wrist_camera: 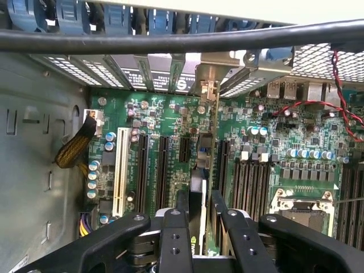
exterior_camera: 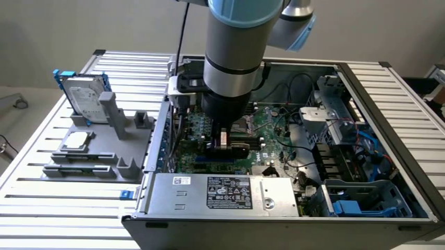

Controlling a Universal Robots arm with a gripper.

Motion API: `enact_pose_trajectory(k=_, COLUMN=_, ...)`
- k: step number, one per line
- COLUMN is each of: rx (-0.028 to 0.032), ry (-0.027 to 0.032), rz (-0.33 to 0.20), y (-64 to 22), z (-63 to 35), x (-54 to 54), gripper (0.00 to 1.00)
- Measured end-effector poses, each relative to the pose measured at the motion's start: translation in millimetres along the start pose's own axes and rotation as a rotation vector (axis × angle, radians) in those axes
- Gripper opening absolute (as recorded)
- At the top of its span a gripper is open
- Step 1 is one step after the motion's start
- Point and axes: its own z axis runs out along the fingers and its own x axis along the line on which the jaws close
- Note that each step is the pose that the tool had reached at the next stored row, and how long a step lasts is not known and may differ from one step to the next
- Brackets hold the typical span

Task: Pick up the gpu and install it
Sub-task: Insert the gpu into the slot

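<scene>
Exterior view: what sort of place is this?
Probably a robotics lab for computer assembly: an open computer case lies on a slatted metal table, a grey fixture beside it holds a hard drive, and the gripper holds the gpu inside.

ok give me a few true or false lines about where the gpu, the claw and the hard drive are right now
1. The claw grips the gpu inside the open computer case. True.
2. The hard drive sits inside the case. False: it stands on the grey holder outside the case, on the exterior view's left.
3. The gpu is held on edge over the motherboard. True.
4. The small silver chip is in the claw. False: it lies on the grey holder.
</scene>
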Motion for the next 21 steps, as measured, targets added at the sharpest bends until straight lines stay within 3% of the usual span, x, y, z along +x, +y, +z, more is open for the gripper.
enact_pose_trajectory(k=9, rx=-0.0079, ry=0.0107, rz=-0.009, y=-0.2, z=2.2, x=0.2, gripper=0.26)
enact_pose_trajectory(k=21, rx=-0.0107, ry=0.0133, rz=-0.042, y=-1.4, z=2.9, x=0.3, gripper=0.26)
